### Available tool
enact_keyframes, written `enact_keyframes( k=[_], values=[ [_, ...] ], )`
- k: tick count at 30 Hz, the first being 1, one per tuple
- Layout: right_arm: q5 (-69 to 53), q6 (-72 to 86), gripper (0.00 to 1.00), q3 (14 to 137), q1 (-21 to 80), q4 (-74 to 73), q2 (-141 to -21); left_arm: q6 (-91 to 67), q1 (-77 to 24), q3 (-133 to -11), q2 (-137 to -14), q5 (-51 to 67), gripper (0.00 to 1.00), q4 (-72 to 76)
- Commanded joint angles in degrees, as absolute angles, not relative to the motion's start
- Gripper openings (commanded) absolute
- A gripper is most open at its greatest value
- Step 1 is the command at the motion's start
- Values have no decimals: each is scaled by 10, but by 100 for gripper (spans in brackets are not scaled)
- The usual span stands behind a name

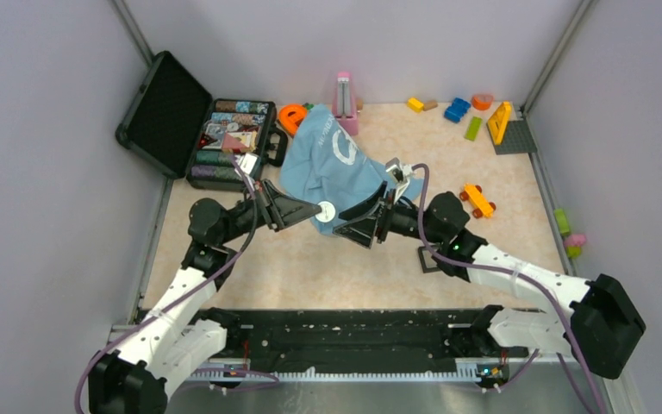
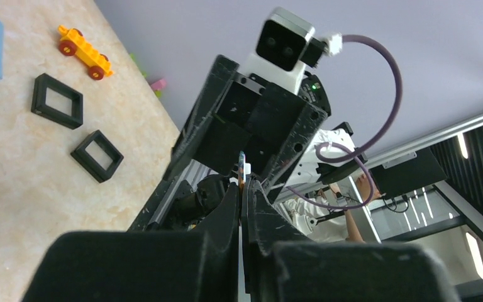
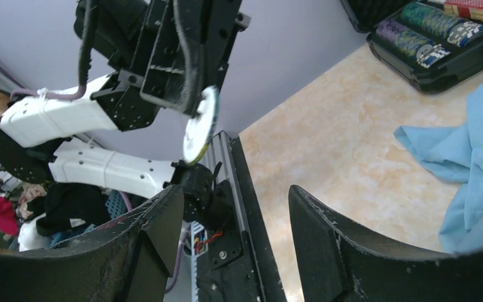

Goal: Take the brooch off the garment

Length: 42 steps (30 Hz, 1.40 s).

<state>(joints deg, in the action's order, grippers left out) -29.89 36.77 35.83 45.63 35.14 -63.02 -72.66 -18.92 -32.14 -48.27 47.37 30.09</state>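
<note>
Table: beige top, walled on three sides.

Shirt: crumpled, middle of the far half. Its far end reaches the far edge. Its right-hand folds are covered by the right arm's wrist. In the left wrist view only one blue corner shows, cut off by the frame.

Case: far left corner, lid open, chips inside. The side nearest the shirt is partly hidden by the left arm's cable.

Left gripper: jaws together, clamped on the brooch above the shirt's near end. Overhead, only a white round face shows and contact with the cloth cannot be judged. The right wrist view shows the brooch in the air, apart from the shirt. From the left wrist it is an edge-on sliver between the fingers, with no detail readable.

Right gripper: jaws wide apart, holding nothing, facing the brooch.

Two black frames lie right of centre. Overhead, one is largely hidden by the right arm.
</note>
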Motion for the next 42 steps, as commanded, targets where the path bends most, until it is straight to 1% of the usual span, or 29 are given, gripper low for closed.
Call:
enact_keyframes(
  k=[1,11,13,14,15,19,23,25,27,32,34,38,42],
  values=[
    [-270,416,63,396,466,429,-655,-717,-197,-325,-466,483,0,336],
    [-258,398,59,419,492,439,-673,-666,-205,-349,-460,493,0,279],
    [-252,399,55,421,492,440,-676,-663,-206,-350,-460,494,0,279],
    [-251,401,48,422,492,442,-679,-663,-206,-350,-460,494,0,279],
    [-252,403,45,424,492,445,-680,-662,-207,-350,-460,495,0,279],
    [-254,402,38,430,493,437,-688,-656,-206,-354,-458,497,0,273],
    [-255,397,37,429,493,428,-688,-644,-207,-359,-452,493,0,254],
    [-252,392,32,430,493,420,-686,-640,-207,-360,-449,493,0,251],
    [-245,391,29,428,493,418,-684,-636,-207,-362,-445,495,0,251],
    [-228,389,30,425,492,399,-675,-623,-207,-358,-430,487,0,254],
    [-214,391,27,423,492,383,-672,-622,-207,-354,-421,484,0,266],
    [-216,401,19,412,493,399,-672,-616,-208,-346,-402,479,0,287],
    [-241,404,19,420,493,405,-681,-613,-211,-348,-401,492,0,294]
  ],
)
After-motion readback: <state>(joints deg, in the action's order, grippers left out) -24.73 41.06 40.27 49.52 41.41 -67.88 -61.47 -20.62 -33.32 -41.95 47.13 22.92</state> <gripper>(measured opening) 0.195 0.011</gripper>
